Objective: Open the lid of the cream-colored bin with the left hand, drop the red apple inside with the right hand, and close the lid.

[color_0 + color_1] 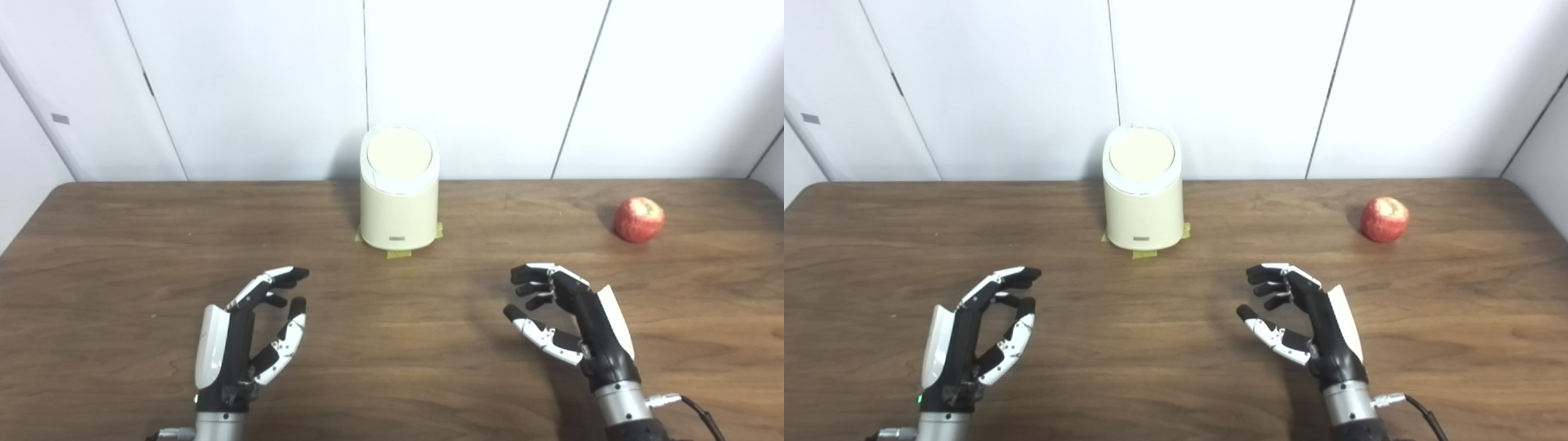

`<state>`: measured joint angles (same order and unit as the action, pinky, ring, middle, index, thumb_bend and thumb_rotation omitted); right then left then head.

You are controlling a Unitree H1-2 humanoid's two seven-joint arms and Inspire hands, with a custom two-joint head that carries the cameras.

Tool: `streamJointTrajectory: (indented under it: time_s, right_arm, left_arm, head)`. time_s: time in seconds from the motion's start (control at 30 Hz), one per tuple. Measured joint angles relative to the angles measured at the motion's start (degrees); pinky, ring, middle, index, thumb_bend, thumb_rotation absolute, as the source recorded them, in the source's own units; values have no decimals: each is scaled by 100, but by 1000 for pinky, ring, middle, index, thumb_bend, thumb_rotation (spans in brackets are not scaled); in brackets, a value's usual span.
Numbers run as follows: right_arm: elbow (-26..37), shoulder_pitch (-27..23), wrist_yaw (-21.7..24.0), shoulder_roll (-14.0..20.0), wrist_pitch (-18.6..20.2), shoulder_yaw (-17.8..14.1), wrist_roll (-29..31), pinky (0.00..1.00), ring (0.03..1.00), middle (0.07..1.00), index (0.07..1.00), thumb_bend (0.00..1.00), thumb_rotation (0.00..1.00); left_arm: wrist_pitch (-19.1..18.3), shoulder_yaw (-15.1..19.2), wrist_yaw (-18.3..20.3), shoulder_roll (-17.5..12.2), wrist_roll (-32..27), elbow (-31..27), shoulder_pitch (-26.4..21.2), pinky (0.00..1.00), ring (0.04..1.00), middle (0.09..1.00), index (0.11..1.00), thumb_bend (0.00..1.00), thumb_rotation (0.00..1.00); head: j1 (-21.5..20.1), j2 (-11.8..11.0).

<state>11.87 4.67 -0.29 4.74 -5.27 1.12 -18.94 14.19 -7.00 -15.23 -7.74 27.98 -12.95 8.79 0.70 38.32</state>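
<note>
The cream-colored bin (399, 202) stands upright at the table's far middle, against the wall, with its round lid (399, 154) down. A red apple (639, 219) rests on the table at the far right, well apart from the bin. My left hand (251, 334) hovers over the near left of the table, open, fingers apart and empty, in front and to the left of the bin. My right hand (569, 321) is open too, empty, near the front right, with the apple beyond it and further right.
Bits of yellow tape (398, 253) mark the bin's base on the brown wooden table (122, 257). White wall panels (257, 86) close off the back edge right behind the bin. A cable (698, 413) runs from my right wrist.
</note>
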Motion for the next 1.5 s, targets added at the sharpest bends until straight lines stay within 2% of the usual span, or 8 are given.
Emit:
streamJointTrajectory:
  time_s: [0.63, 0.87, 1.03, 1.1, 1.23, 1.33, 1.43, 1.5]
  right_arm:
    - [-33, 0, -3, 3, -120, 4, -27, 506, 613, 647, 634, 259, 216]
    - [-145, -14, -66, -12, -128, 59, -45, 506, 613, 645, 634, 257, 178]
    - [-272, -27, -77, -21, -128, 100, -60, 514, 618, 653, 641, 265, 214]
    - [-323, -40, -111, -19, -151, 98, -50, 511, 616, 653, 642, 264, 219]
    - [-414, -79, -190, 18, -258, 100, -53, 504, 608, 648, 642, 264, 222]
    - [-451, -135, -198, 40, -245, 128, -61, 505, 607, 649, 646, 268, 233]
    - [-461, -161, -201, 38, -239, 149, -47, 501, 605, 647, 644, 269, 200]
    - [-488, -188, -210, 34, -249, 161, -19, 497, 602, 646, 640, 269, 187]
  left_arm:
    - [31, 0, -36, -3, -3, 24, -12, 575, 698, 711, 686, 204, 388]
    - [41, 17, -38, -16, -65, 54, -36, 579, 698, 715, 693, 198, 409]
    - [-4, 42, -38, -23, -117, 63, -55, 580, 700, 738, 722, 266, 364]
    - [-148, 79, -6, -32, -101, 57, -89, 581, 711, 752, 740, 323, 376]
    - [-901, 372, 304, -47, -70, -39, -505, 646, 759, 788, 781, 449, 465]
    - [-1400, 496, 568, -42, -71, -246, -1151, 702, 804, 826, 814, 544, 505]
    - [-1819, 564, 836, -50, -65, -321, -1937, 594, 703, 812, 836, 605, 529]
    - [-2066, 561, 974, -88, 59, -327, -2391, 624, 755, 837, 846, 616, 552]
  head:
    - [9, -44]
    - [-35, -70]
    - [17, -132]
    - [35, -149]
    - [26, -167]
    - [70, -193]
    - [114, -228]
    - [123, -237]
